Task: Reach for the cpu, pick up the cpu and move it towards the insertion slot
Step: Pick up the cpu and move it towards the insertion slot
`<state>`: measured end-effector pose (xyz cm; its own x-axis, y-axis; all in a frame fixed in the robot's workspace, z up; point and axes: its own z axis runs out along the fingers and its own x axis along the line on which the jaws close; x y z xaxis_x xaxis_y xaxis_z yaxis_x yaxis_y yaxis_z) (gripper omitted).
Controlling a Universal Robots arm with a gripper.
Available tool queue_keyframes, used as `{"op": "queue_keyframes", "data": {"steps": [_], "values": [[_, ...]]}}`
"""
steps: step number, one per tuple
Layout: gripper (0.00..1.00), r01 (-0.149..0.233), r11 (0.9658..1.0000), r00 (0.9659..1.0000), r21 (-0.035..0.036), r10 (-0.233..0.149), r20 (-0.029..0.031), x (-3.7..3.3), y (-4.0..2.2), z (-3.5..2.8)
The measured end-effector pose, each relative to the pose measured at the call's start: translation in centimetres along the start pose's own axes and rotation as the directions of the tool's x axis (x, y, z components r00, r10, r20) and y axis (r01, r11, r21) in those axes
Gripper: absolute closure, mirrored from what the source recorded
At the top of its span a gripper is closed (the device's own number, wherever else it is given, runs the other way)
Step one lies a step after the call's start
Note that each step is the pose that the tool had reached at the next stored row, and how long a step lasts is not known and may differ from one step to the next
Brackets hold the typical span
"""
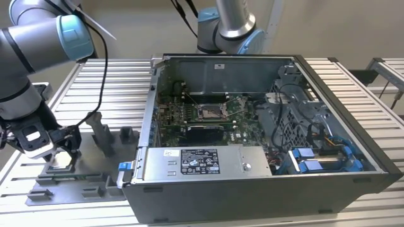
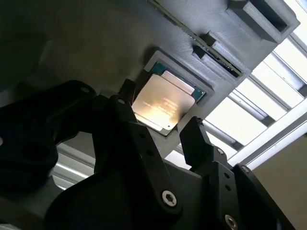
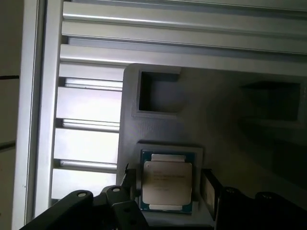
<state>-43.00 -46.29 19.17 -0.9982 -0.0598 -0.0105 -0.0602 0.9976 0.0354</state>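
The cpu [image 2: 164,103] [image 3: 168,183] is a small silvery square chip with a green edge. It lies flat in a square recess of the grey tray [image 1: 75,185] [image 2: 120,43] [image 3: 225,129]. My gripper [image 1: 58,158] [image 2: 160,122] [image 3: 167,184] is open just above it. Its two black fingers [image 2: 125,103] [image 3: 209,188] stand on either side of the chip, each with a small gap. The insertion slot [image 1: 211,111], a silver-framed socket on the green board, is inside the open computer case, far to the exterior view's right of the gripper.
The open computer case [image 1: 353,156] fills the middle of the slatted metal table [image 1: 113,80], with a silver power supply [image 1: 202,163] along its near side. Grey upright posts [image 1: 101,132] rise from the tray beside my arm. A second robot arm [image 1: 227,23] stands behind the case.
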Motion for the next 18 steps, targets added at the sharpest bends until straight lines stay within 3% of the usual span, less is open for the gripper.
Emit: {"op": "queue_keyframes", "data": {"steps": [6, 11, 18], "values": [[0.00, 0.000, 1.0000, 1.0000, 0.0002, 0.000, -0.0003, 0.01, -0.03, 0.57], [0.00, 0.000, 1.0000, 1.0000, 0.0001, 0.000, -0.0002, 0.01, -0.03, 0.65], [0.00, 0.000, 1.0000, 1.0000, 0.0001, 0.000, -0.0001, 0.05, -0.50, 0.63]]}}
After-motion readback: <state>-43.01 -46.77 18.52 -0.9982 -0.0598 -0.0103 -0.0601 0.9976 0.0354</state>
